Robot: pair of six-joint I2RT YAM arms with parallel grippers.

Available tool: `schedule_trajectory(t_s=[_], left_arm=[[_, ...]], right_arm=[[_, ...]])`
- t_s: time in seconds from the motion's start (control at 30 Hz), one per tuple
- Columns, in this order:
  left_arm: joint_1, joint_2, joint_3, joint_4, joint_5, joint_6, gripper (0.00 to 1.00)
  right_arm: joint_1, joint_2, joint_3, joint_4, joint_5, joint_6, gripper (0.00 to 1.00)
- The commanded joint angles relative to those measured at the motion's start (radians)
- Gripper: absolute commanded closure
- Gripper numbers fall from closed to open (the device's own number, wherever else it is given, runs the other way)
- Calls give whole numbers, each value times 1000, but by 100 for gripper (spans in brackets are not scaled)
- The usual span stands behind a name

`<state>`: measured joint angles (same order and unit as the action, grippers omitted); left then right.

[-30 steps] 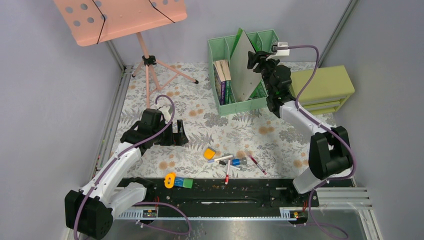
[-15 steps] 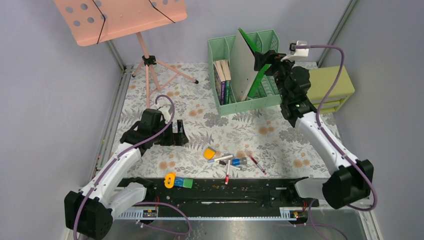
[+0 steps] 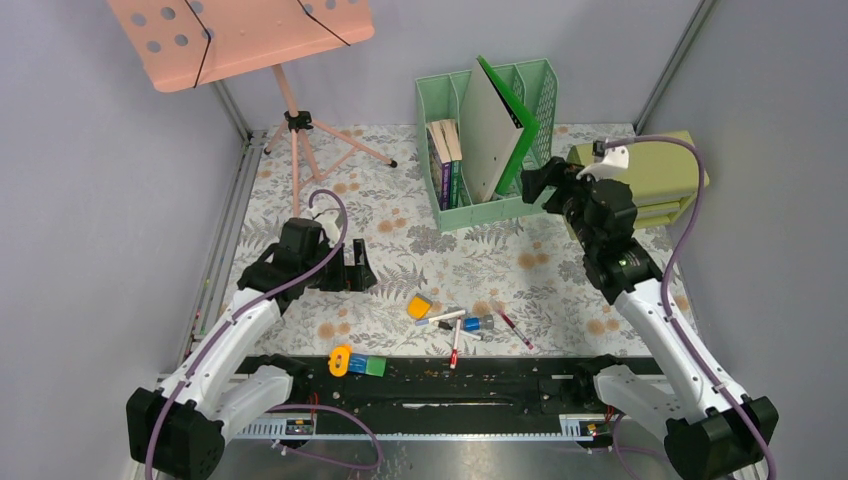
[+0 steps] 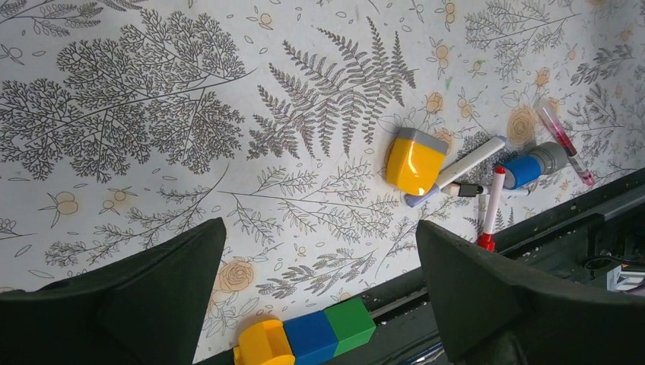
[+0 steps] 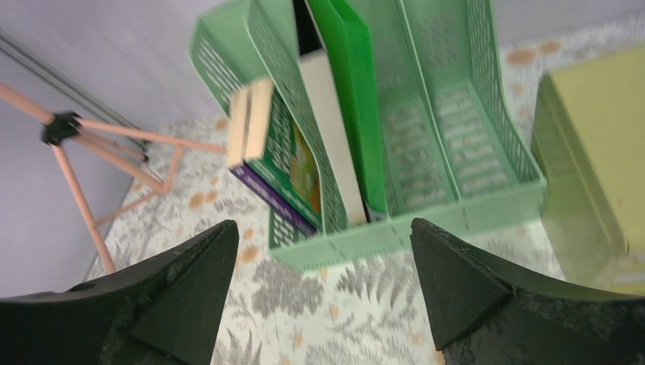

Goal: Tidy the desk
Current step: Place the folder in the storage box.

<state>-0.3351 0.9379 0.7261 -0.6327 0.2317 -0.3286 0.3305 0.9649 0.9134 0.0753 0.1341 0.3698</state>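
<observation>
over the desk [image 3: 400, 235] both claws gaped empty, left gripper [image 3: 355, 270] at nine o'clock, right gripper [image 3: 533, 184] at two o'clock beside the file rack [image 3: 488, 213], where a stray swing might have tipped the leaning green folder [image 3: 518, 118].

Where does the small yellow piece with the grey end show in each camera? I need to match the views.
Top external: yellow piece low centre, just left of the white pen.
Left wrist: yellow piece right of centre, beside the white pen.
Right wrist: not in it.
Shared landmark: the yellow-blue-green block row, below and left of the piece in both those views.
</observation>
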Motion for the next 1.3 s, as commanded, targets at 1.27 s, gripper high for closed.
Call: schedule_trajectory(t_s=[1.27], left_arm=[[-5, -598, -236, 376, -86, 69, 1]], right_arm=[[-886, 118, -377, 104, -595, 505, 13]])
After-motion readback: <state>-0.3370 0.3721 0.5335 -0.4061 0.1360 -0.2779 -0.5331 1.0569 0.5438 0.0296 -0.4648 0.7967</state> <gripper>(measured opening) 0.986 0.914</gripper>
